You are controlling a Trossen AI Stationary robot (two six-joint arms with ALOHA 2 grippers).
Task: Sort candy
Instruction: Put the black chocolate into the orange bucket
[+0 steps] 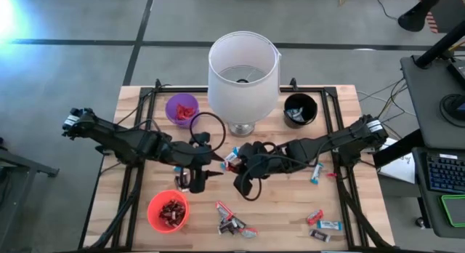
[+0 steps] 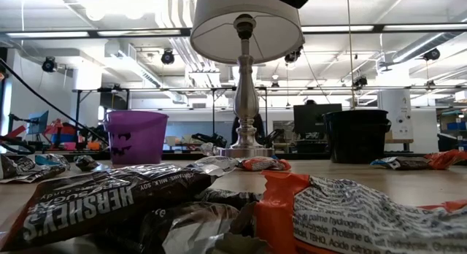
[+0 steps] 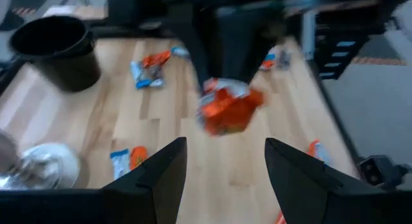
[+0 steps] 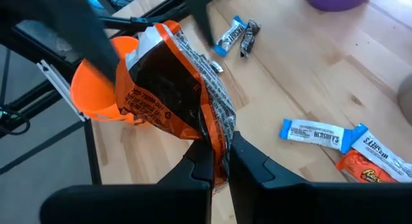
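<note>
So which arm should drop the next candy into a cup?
Probably left: the right pincer is holding out an orange-wrapped candy to it, near the orange cup. The left pincer is open, empty.

I count three plastic cups around the white-shaded lamp on its silver base (image 1: 243, 75): one purple cup (image 1: 182, 109) just left of the lamp, one black cup (image 1: 300, 110) just right of it, and one orange-red cup (image 1: 168, 211) well in front of it, to the left. Loose shiny-wrapped mini candy bars (image 1: 234, 222) on the wooden slat table (image 1: 283, 202): roughly four clustered in front of the lamp, three further right of that cluster, one blue-and-white bar right of the lamp, and two close in front of the lamp's base. That candy tally is approximate, since overlapping wrappers blur together. Two dark arms, one crumpled orange wrapper (image 4: 174, 89).
</note>
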